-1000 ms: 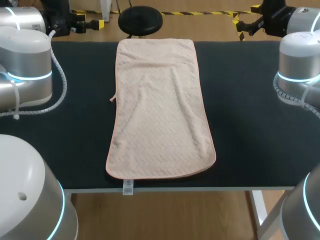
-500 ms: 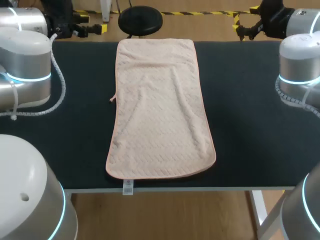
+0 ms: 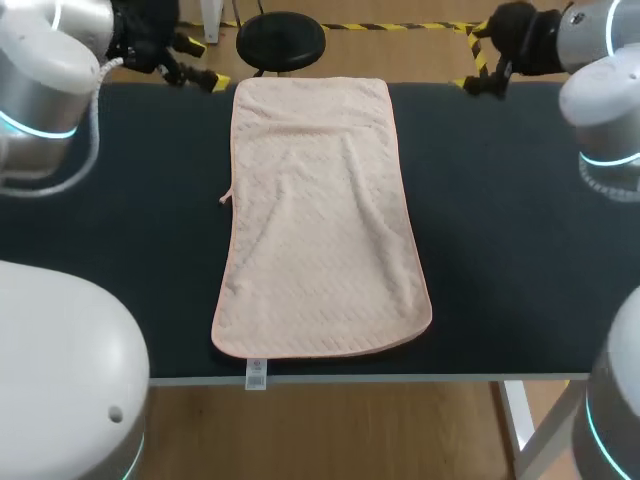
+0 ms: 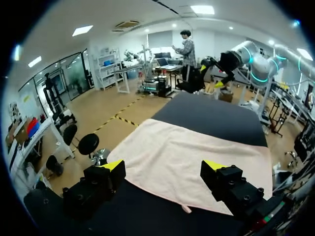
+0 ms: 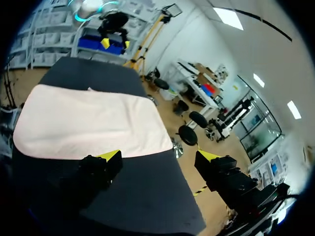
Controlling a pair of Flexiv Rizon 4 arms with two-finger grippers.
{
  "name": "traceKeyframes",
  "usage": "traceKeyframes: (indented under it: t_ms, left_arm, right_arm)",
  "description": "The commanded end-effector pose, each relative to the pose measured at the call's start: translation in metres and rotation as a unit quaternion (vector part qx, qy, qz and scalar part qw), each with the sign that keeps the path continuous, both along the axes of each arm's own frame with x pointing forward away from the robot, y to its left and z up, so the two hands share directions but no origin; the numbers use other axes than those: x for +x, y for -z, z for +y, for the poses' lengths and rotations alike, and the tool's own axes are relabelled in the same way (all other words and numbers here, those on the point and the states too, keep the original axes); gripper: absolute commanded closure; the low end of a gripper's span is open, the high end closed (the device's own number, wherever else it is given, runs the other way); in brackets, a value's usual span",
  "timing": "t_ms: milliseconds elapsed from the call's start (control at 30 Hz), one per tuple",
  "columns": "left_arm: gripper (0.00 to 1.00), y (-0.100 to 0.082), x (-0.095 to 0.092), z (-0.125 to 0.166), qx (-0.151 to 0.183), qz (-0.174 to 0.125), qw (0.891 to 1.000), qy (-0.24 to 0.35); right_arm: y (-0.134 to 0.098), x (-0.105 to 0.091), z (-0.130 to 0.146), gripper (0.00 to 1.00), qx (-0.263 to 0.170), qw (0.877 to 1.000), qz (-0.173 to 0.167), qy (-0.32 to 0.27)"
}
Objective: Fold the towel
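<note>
The pale pink towel (image 3: 320,220) lies flat and unfolded on the dark table (image 3: 520,250), roughly at its middle from side to side. In the head view its long axis runs from 12 to 6 o'clock. One short edge lies along the table's far edge at 12, and the other stops just inside the near edge at 6. The near half spreads a little wider than the far half, and its long side at 3 o'clock bows out toward 4 o'clock. A small white label (image 3: 256,375) hangs from the near short edge over the table's rim, at about 7 o'clock of the towel. A tiny hanging loop (image 3: 225,197) sticks out from the long side at 9 o'clock. The left gripper (image 3: 203,62) hangs at the towel's 11 o'clock, just beside the far corner and not touching it, with its yellow-tipped fingers spread wide and holding nothing. The right gripper (image 3: 476,58) hangs at 1 o'clock, farther from its far corner, its fingers likewise wide apart and empty. In each wrist view the towel lies ahead of the spread fingers, its long axis running crosswise to them.
</note>
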State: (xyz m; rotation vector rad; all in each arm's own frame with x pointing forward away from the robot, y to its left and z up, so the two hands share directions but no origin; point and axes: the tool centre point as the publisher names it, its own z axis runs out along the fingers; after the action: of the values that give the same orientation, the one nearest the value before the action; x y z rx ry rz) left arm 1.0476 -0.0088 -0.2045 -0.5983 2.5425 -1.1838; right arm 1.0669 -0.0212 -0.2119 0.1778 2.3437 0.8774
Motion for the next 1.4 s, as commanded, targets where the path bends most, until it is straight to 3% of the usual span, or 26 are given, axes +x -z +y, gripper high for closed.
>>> traceKeyframes:
  t_ms: [33,467,600,667,700,833,967,1100,1267,1400]
  left_arm:
    - [0.00,-0.011,-0.001,0.005,0.160,0.083,0.975,0.129]
    - [0.00,-0.011,-0.001,0.005,0.160,0.083,0.975,0.129]
    - [0.00,0.000,-0.002,-0.005,0.200,0.080,0.967,0.138]
    - [0.00,0.004,-0.007,-0.015,0.229,0.076,0.957,0.160]
    - [0.00,0.006,-0.010,-0.019,0.246,0.080,0.952,0.165]
    - [0.00,0.016,-0.020,-0.030,0.263,0.086,0.945,0.177]
    - [0.00,0.023,-0.028,-0.035,0.286,0.075,0.938,0.182]
    - [0.00,0.028,-0.033,-0.036,0.276,0.071,0.942,0.176]
    - [0.00,0.033,-0.039,-0.038,0.262,0.076,0.946,0.174]
    - [0.00,0.045,-0.043,-0.044,0.271,0.093,0.941,0.179]
  right_arm:
    - [-0.007,-0.005,-0.002,0.00,-0.195,0.973,0.073,-0.101]
    - [-0.007,-0.005,-0.002,0.00,-0.195,0.973,0.073,-0.101]
    - [-0.004,-0.005,0.024,0.00,-0.283,0.951,0.084,-0.094]
    - [0.000,-0.010,0.037,0.00,-0.323,0.938,0.086,-0.096]
    - [0.003,-0.014,0.044,0.00,-0.325,0.936,0.089,-0.104]
    - [0.016,-0.029,0.063,0.00,-0.369,0.917,0.111,-0.104]
    - [0.026,-0.037,0.070,0.00,-0.376,0.910,0.139,-0.101]
    - [0.036,-0.038,0.071,0.00,-0.372,0.906,0.193,-0.065]
    - [0.052,-0.042,0.075,0.00,-0.367,0.906,0.204,-0.049]
    - [0.071,-0.044,0.081,0.00,-0.354,0.908,0.218,-0.050]
